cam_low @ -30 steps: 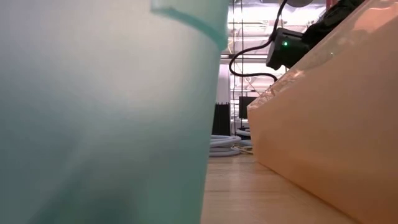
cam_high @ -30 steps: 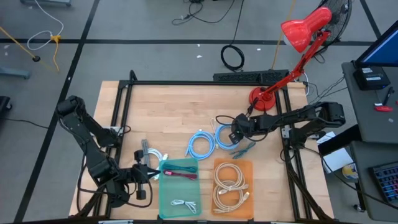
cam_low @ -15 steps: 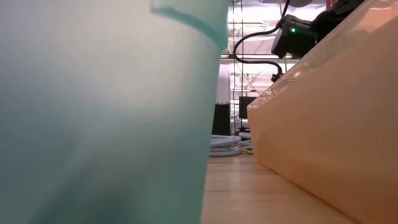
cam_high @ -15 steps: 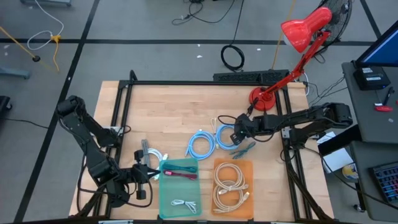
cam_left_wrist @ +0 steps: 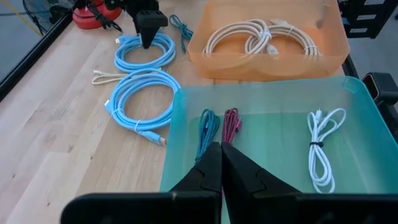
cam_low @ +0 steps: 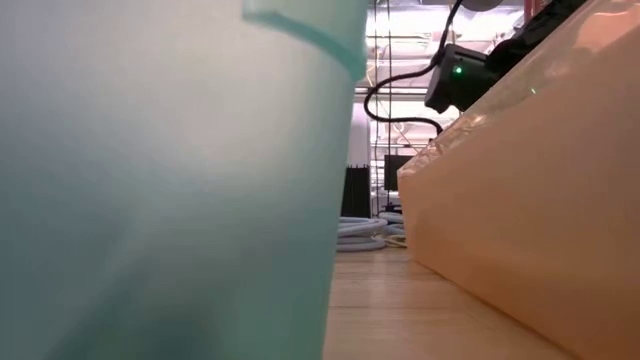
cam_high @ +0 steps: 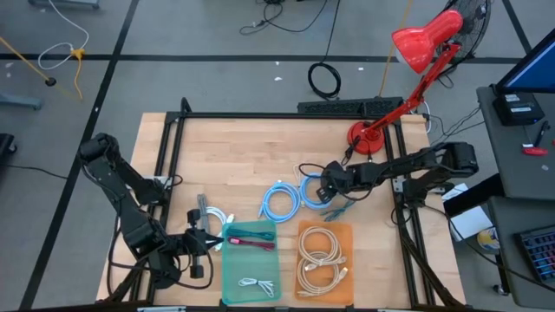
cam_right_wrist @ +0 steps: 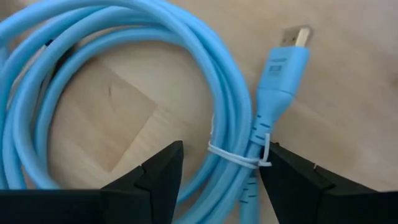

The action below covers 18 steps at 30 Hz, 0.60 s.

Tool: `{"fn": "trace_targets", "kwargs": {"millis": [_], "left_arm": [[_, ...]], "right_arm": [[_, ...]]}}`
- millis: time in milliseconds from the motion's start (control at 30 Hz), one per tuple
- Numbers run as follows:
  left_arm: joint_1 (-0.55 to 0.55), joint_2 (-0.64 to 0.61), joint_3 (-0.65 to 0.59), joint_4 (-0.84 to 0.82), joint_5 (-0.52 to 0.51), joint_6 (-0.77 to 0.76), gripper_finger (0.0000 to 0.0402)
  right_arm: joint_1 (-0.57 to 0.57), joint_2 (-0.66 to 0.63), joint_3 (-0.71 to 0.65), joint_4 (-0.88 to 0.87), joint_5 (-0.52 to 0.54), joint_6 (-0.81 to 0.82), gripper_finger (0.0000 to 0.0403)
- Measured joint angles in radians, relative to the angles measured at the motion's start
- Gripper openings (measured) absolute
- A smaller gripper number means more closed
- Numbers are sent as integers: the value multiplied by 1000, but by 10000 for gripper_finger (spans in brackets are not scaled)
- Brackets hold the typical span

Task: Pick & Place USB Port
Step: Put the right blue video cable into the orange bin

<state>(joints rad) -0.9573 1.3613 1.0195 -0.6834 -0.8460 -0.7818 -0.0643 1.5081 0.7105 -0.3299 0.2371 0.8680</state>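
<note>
Straddling blue cable coil, right gripper jaws apart, shifted slightly left; left gripper jaws together.

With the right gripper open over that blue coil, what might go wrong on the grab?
The right gripper straddles the bundled strands of the blue cable coil near its white tie; it may pinch only some loops, so the coil sags or unravels. The second blue coil lies close and could snag.

table: pale matt wood | bins: translucent smooth plastic | cable: glossy blue rubbery | lamp: shiny red
</note>
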Motion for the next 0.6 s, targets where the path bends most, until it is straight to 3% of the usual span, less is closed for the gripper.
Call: {"fn": "trace_targets", "kwargs": {"millis": [167, 467, 600], "left_arm": [[-3, 0, 0, 0, 0, -1, 3], [-3, 0, 0, 0, 1, -3, 3], [-3, 0, 0, 0, 1, -2, 3]], "right_arm": [[-6, 1, 0, -20, 3, 11, 191], [-25, -3, 0, -45, 48, 1, 94], [-26, -2, -3, 24, 48, -83, 76]]}}
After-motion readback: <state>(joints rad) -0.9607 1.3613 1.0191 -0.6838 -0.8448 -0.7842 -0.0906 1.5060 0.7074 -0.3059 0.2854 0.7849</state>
